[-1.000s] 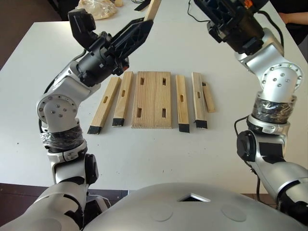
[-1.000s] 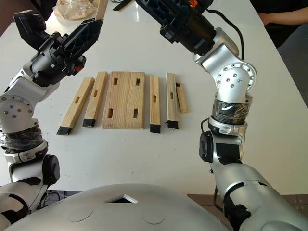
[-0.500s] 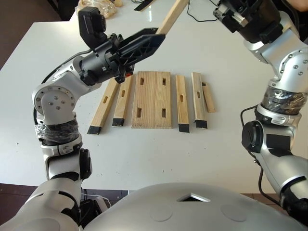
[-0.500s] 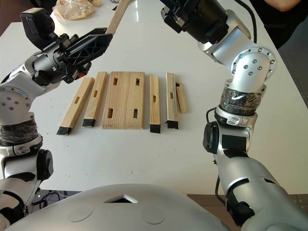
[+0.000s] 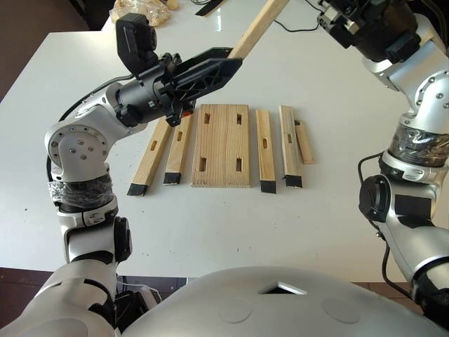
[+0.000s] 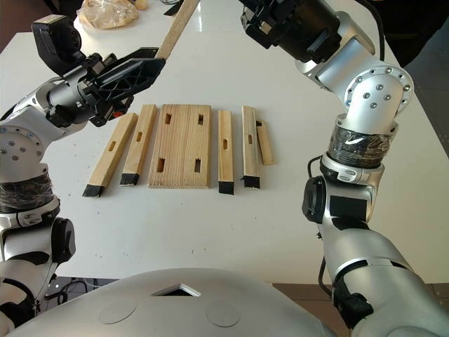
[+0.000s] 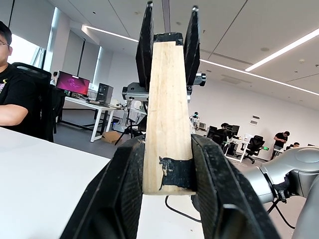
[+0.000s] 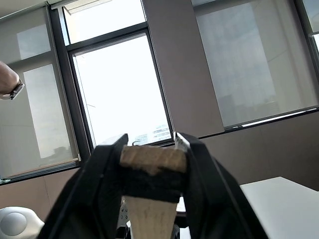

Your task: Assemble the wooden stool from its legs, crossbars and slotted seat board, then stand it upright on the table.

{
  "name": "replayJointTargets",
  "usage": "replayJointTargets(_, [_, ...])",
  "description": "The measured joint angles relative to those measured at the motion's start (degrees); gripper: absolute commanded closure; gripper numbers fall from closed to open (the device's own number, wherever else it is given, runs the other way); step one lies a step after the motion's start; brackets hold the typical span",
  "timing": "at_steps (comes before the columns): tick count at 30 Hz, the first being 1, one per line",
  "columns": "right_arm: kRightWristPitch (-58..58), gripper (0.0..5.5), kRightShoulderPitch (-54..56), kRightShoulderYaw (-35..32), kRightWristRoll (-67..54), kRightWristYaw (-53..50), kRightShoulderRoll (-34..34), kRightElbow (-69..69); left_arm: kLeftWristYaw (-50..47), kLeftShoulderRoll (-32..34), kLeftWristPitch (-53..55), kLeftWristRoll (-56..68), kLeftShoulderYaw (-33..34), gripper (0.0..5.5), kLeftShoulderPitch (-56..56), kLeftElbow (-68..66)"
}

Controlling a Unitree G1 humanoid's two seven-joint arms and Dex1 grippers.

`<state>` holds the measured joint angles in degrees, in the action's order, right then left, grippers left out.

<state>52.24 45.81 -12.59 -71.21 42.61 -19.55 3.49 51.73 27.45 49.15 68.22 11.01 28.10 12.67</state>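
You hold wooden bar (image 5: pixel 258 27) in air, upper centre. Left gripper (image 5: pixel 231 60) clamps lower end, right gripper (image 8: pixel 152 149) clamps top end: probably handover. Seat board (image 5: pixel 222 144) lies centre, slots up.

The right pincer (image 8: pixel 151 149) is closed on the end of a wooden leg (image 8: pixel 148 219), its two black fingers (image 8: pixel 97 186) pressing the piece from either side so that the pale cut end sits just between their tips. A band of black wrap circles the leg next to that end, with bare wood beyond it, farther from the camera. Behind stand tall bright windows (image 8: pixel 119 94) in dark frames, one of them covered by a grey blind (image 8: pixel 254 64), and a corner of the white desk (image 8: pixel 281 191) shows beside the pincer.
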Motion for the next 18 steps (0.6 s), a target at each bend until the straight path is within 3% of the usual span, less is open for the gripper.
replayJointTargets(5, [-0.1,4.15,-0.7,0.0,0.3,-0.1,-0.3,0.3,0.9,0.0,-1.6,-2.6,-0.5,4.20,0.0,-0.1])
replayJointTargets(6, [-0.1,4.15,-1.0,0.0,0.3,-0.3,-0.4,0.3,0.9,0.0,-2.4,-3.3,-0.8,3.82,0.0,-0.2])
replayJointTargets(10, [-0.2,4.16,-2.3,0.3,1.6,-2.0,-0.4,1.1,0.7,0.0,-4.1,-6.6,-1.6,3.21,0.2,-2.2])
replayJointTargets(18, [-7.3,4.16,-1.1,1.2,10.5,-4.5,0.7,-0.4,1.4,2.6,-9.9,-21.4,-9.0,3.19,-5.9,-3.5])
